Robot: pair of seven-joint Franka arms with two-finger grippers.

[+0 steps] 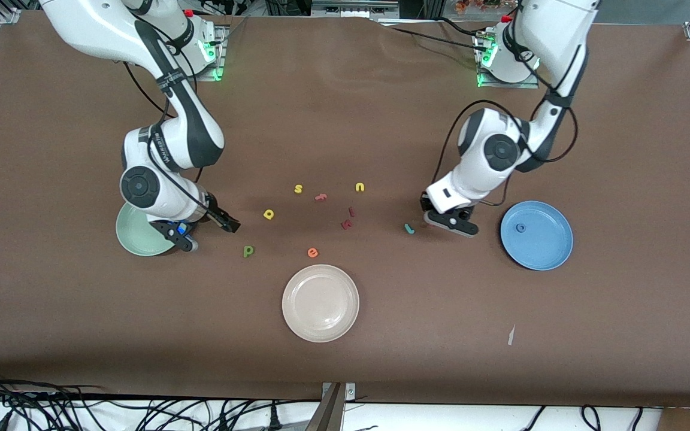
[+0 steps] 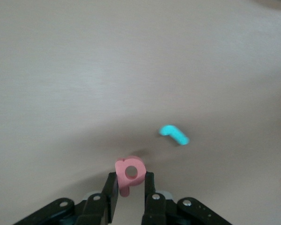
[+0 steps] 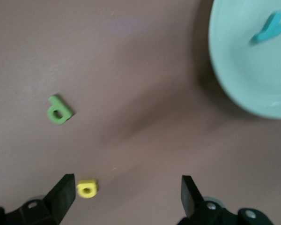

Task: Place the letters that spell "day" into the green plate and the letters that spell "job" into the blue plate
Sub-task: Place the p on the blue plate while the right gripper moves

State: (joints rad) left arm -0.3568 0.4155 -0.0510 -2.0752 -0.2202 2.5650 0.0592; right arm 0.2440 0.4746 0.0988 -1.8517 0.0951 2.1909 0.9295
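3 round raised-rim plates are the biggest things we see on the brown table: the cream-white plate (image 1: 320, 303) nearest the front camera, the medium-blue plate (image 1: 536, 234) toward the left arm's end with the small blue ring-shaped foam o (image 1: 520, 227) lying in it, and the pale mint-green plate (image 1: 138, 232) toward the right arm's end, which in the right wrist view holds the teal foam y (image 3: 270, 27). We find the left gripper (image 2: 130, 188) low over the table between the loose letters and the blue plate, its jaws pinching the pink-red foam b (image 2: 129, 172); the teal hooked foam j (image 1: 408, 228) lies on the table just beside it. The right gripper (image 3: 129, 191) hangs beside the green plate with its jaws spread wide and nothing between them. On the table near it lie the dark green foam d (image 1: 248, 251) and, farther from the front camera, the yellow round-bowled foam a (image 1: 269, 214).
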